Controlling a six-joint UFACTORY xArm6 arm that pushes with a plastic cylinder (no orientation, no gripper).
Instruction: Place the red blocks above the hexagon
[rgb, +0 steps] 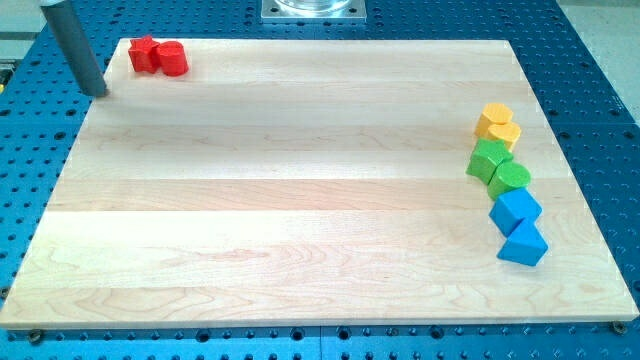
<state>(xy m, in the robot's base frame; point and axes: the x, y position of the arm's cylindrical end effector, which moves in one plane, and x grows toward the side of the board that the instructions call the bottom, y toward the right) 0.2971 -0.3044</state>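
Note:
Two red blocks sit touching at the board's top left: a star-like red block (145, 53) and a red cylinder (172, 59) to its right. The yellow hexagon (492, 120) sits at the right edge, with a yellow block (505, 134) touching it just below. My tip (97, 93) is at the board's left edge, below and to the left of the red blocks, apart from them. The rod rises to the view's top left.
Down the right side below the yellow pair lie a green block (488, 158), a green cylinder (512, 178), a blue cube (516, 210) and a blue triangular block (524, 245). The wooden board (300, 190) rests on a blue perforated table.

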